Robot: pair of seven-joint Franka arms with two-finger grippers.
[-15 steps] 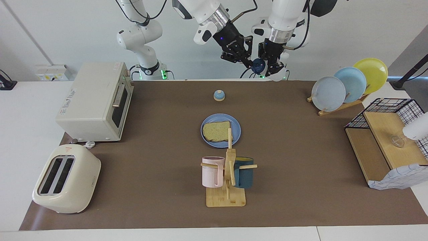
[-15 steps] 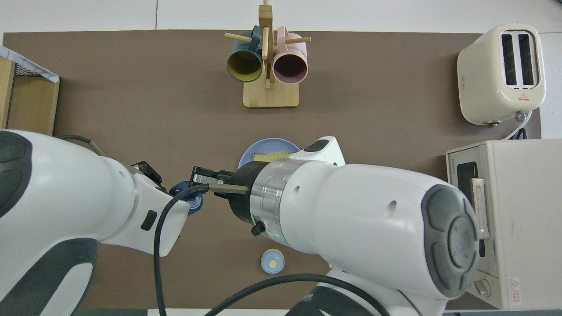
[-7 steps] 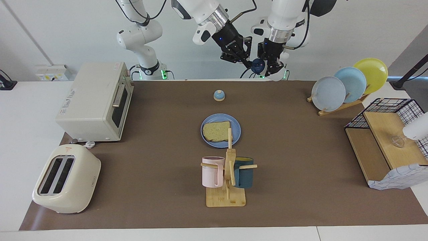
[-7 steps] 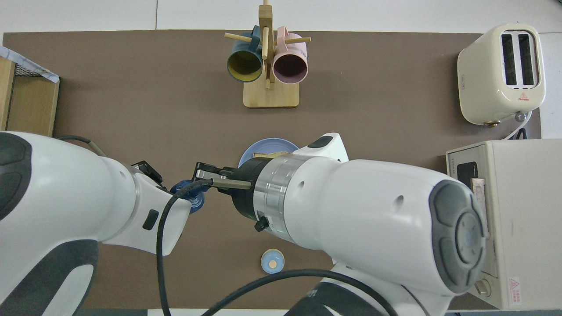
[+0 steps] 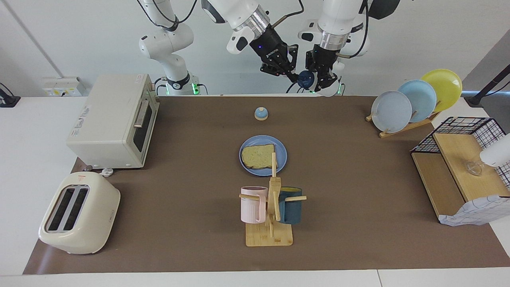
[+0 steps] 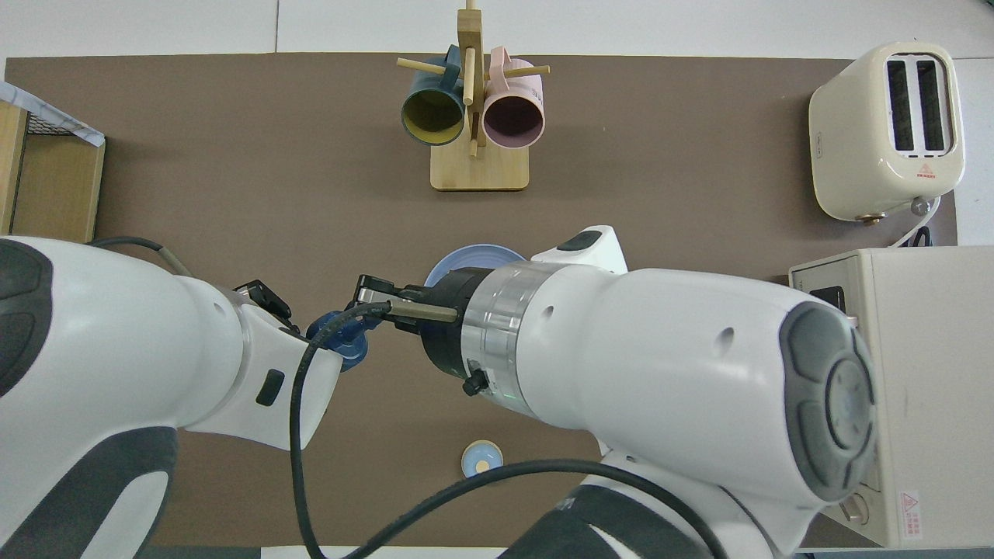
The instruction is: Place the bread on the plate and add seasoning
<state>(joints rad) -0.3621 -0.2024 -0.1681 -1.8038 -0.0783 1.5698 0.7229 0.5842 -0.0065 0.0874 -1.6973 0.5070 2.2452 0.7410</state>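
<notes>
both tools (image 6: 365, 307) at seasoning cap (image 6: 342, 341) | bell (image 6: 482, 460) below

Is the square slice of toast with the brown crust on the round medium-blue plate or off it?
On it. The toast slice lies flat inside the rim of the medium-blue plate, blue showing around it, nearer the robots than the wooden mug rack.

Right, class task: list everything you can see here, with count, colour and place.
bread: one, yellow-green, on plate
plate: one, medium blue, mid-table
seasoning: one, navy, in the air
bell: one, blue, nearer robots than plate
mugs: two, pink, teal, on wooden rack
rack plates: three, grey-blue, light blue, yellow, left arm's end
toaster: one, cream, right arm's end
toaster oven: one, cream, beside toaster
left gripper: shut on seasoning, raised
right gripper: shut on its cap
</notes>
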